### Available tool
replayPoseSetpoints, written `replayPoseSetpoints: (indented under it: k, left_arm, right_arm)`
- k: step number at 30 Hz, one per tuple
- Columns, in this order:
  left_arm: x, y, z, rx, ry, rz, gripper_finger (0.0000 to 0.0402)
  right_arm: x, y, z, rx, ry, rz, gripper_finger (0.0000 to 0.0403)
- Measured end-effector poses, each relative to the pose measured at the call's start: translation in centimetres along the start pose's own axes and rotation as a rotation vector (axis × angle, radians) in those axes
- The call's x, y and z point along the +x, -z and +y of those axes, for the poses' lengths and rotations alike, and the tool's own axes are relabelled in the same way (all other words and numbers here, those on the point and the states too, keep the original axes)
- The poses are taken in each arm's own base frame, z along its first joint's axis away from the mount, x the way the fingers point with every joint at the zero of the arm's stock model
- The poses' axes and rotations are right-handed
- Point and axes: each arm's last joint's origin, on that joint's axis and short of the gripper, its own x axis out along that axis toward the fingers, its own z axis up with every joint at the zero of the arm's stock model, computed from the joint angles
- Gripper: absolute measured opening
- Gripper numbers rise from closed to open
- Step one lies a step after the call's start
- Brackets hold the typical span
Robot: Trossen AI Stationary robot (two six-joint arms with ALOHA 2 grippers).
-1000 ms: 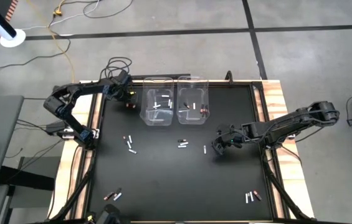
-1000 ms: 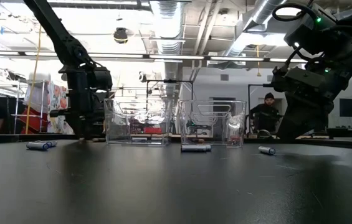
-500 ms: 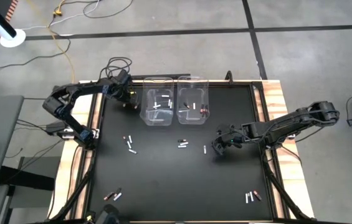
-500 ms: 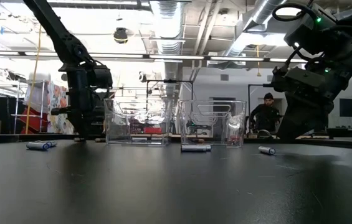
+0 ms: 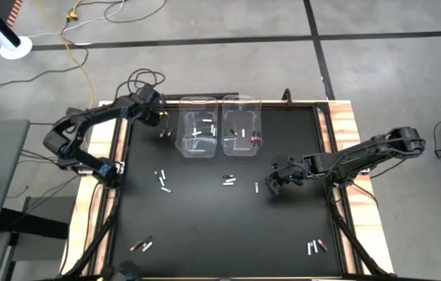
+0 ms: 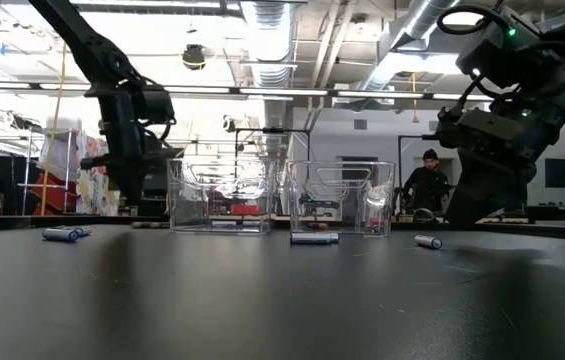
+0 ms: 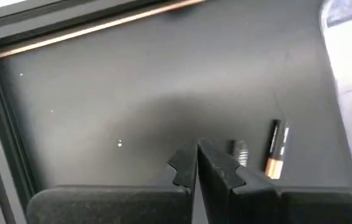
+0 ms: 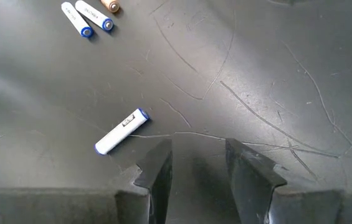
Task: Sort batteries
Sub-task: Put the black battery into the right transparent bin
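Batteries [image 5: 163,182] are lying scattered in small groups across the black desk [image 5: 204,226], with more already sitting in the two clear bins [image 5: 218,136] at the upper middle of the high view. The left gripper [image 5: 160,119] is hanging at the upper left of the high view, just beside the left bin; its jaws are pressed together and pinching nothing, while a copper-and-dark battery [image 7: 276,149] and a silvery one [image 7: 240,152] are lying on the desk just beyond its tips. The right gripper [image 5: 276,182] is sitting low over the desk at the right of centre, jaws spread and empty, with a white battery [image 8: 121,131] resting near its tips and slightly off to one side. The batteries look light, stiff and smooth, so they are likely to roll or skid when nudged. The safest hold is probably across the middle of the cylinder, jaws set square to its length, closing gently so it is not squirting out sideways. The white battery is lying at an angle to the right jaws, so the wrist probably needs turning before closing.
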Motion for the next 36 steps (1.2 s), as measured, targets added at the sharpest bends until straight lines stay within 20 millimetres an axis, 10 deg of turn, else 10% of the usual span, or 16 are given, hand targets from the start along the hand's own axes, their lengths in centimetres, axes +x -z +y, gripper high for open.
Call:
replayPoseSetpoints:
  k: [19,36]
  left_arm:
    - [0.4,1.1,-2.6,0.121,0.133,0.062,0.0149]
    - [0.1,1.5,-4.4,0.454,0.147,0.01,0.0144]
  right_arm:
    - [0.0,-0.2,0.2,0.012,-0.018,-0.02,0.0163]
    - [0.0,-0.2,0.2,0.027,-0.02,-0.022,0.0163]
